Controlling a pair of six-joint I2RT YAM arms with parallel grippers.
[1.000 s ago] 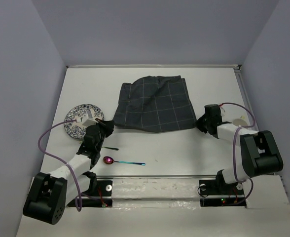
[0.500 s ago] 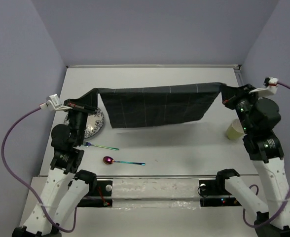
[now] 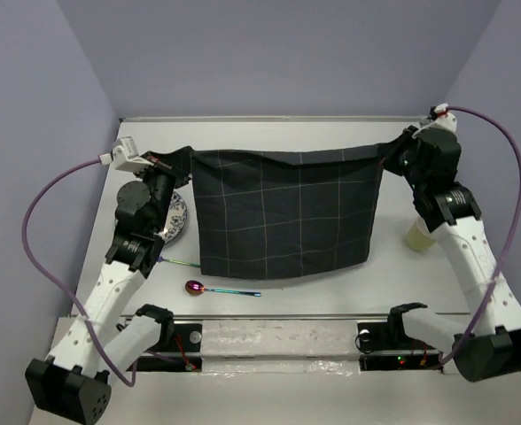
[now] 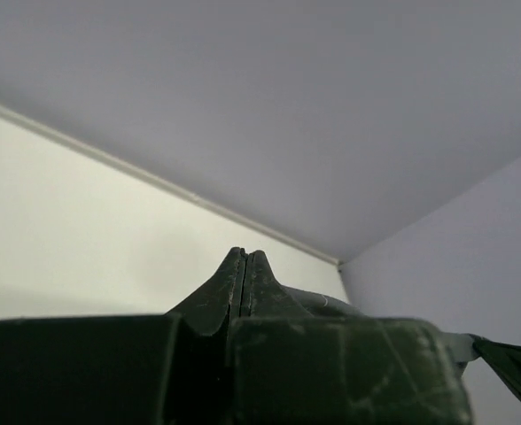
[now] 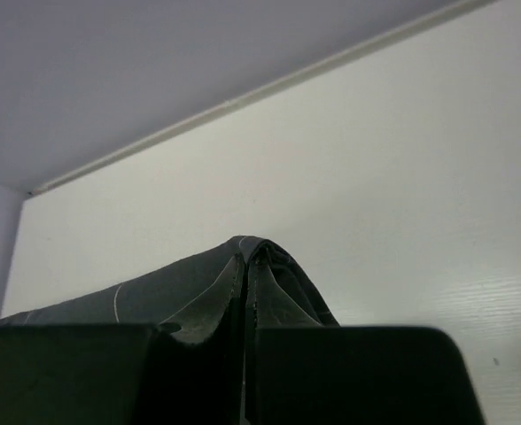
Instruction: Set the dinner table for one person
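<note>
The desk (image 3: 331,297) is a large, plain white rectangle, matte and flat, lying level. Its far edge runs straight across at 12 o'clock, its side edges stand at 9 and 3 o'clock, spreading wider toward 6 o'clock.

Soft matt cloth placemat (image 3: 283,217); glossy, probably metal spoon (image 3: 196,287); smooth matt dinner table (image 3: 331,292).
</note>
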